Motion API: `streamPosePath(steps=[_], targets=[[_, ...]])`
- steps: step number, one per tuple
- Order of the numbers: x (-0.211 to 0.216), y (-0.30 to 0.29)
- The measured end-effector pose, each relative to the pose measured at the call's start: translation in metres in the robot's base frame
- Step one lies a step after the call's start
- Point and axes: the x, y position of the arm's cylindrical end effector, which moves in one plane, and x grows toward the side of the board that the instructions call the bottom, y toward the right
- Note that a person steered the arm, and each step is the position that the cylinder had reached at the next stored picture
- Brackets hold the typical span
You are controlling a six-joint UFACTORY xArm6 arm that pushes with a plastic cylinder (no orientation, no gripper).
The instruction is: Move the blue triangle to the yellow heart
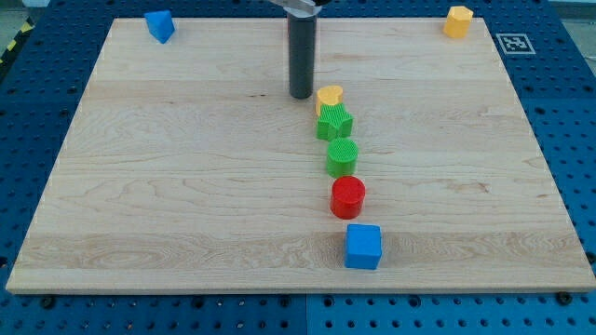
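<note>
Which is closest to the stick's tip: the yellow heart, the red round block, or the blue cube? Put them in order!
From my tip:
1. Yellow heart, just to its right in the view.
2. Red cylinder, lower down the line.
3. Blue cube, nearest the view's bottom.

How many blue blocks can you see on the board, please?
2: the blue triangle at the view's top left corner, and a blue cube near the bottom edge, below the red cylinder. None looks hidden.

Bright, even overhead light is falling on the desk (186,186), blocks are casting only faint short shadows, a soft sheen is showing on the dark rod (301,56), and everything is staying sharp without visible edge distortion.
</note>
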Motion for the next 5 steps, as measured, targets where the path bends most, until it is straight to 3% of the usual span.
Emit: streamPosePath(steps=[4, 5], targets=[[-0.082, -0.238], [-0.128, -0.251]])
